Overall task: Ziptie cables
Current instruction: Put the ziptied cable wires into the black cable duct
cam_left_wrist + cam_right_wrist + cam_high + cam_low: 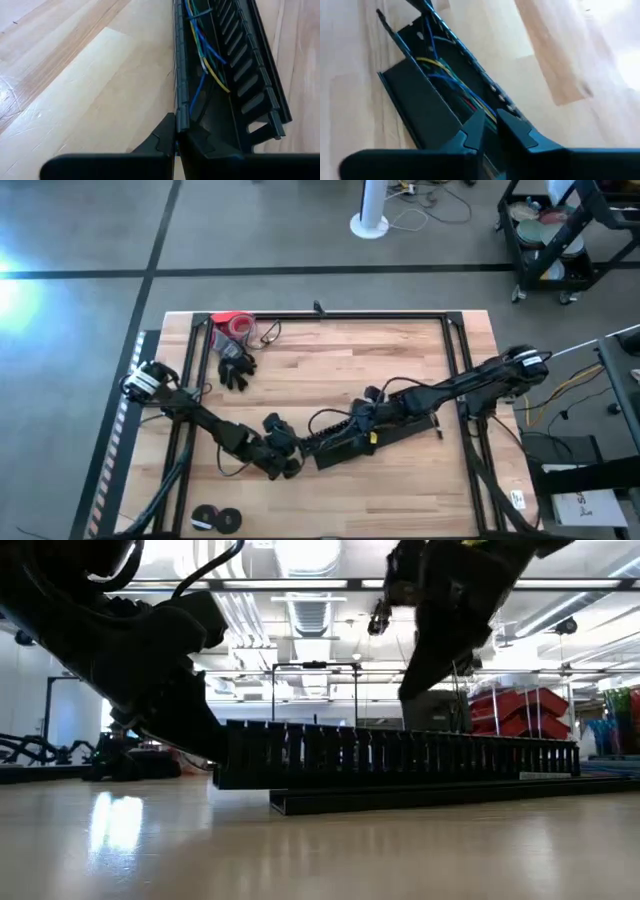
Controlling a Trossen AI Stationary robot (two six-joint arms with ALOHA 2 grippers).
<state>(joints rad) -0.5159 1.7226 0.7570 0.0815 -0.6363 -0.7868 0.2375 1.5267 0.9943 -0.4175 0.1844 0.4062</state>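
A long black slotted duct [345, 448] lies on the wooden table, near the front middle. The cables [202, 55], thin blue, yellow, green and white wires, run inside its channel [445, 75]. My left gripper [288, 462] is at the duct's left end, shut on one side wall. My right gripper [362, 420] reaches in over the duct's middle from the right, its fingers nearly together around the wires. A flat black strip [420, 105] lies alongside the duct. My left gripper pinches the duct's slotted side wall [182, 117] at its end between the two fingers, slanting down from the left. The duct rests on the table. My right gripper comes slanting down from the table's right. The yellow and red wires [489, 114] pass between its fingertips, above the channel; the fingers hide the place of contact.
A red roll [232, 323] and a black glove [236, 368] lie at the far left. Two black rolls [216, 520] sit at the front edge. Black frame rails [455, 350] border the table. Bare wood lies open at the far middle.
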